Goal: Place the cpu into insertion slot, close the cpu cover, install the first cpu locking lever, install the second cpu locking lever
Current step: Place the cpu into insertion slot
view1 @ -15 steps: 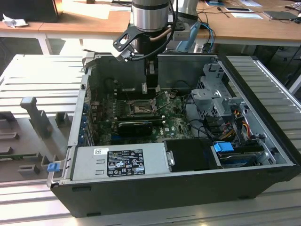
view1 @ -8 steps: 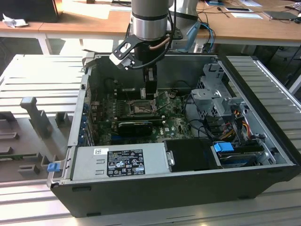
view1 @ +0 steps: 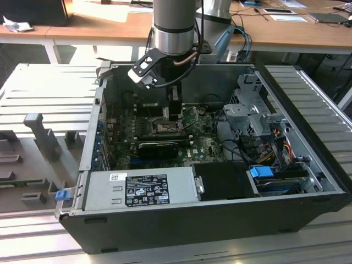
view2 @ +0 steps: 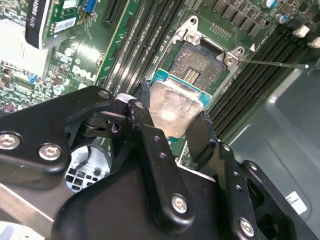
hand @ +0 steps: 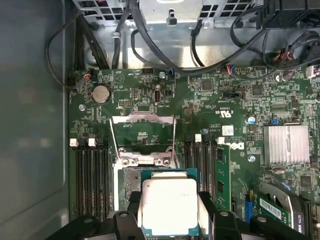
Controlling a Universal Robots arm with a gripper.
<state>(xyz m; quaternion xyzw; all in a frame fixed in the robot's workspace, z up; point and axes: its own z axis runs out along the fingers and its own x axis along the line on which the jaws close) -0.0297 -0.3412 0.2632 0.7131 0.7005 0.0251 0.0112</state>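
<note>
Setting: wooden desks [view1: 110,25] at the back and a grey ribbed metal table [view1: 308,99] underneath, in the exterior view.
Case: an open black metal computer case [view1: 165,231] lies on that table, its inside facing up.
Arm: my silver-and-black robot arm [view1: 175,27] reaches down into the case from above.
Board: a green circuit board [hand: 220,100] lines the case floor, with black cables [hand: 150,45] looping along one edge.
Pincer: my black two-fingered pincer [view1: 175,114] hangs just over the board. Its fingers [hand: 207,212] are narrowed onto two opposite edges of the flat, square, silver-grey cpu [hand: 167,200].
Cover: the thin dark-metal cpu cover [hand: 142,118], a square frame with a large window, is swung open beside the socket.
Slot: the square dark insertion slot [view2: 197,70], rimmed in thin metal, lies uncovered and partly under the cpu.
Cpu: gripped between my fingers over the right part of the slot in the first wrist view. It does not touch there.
</note>
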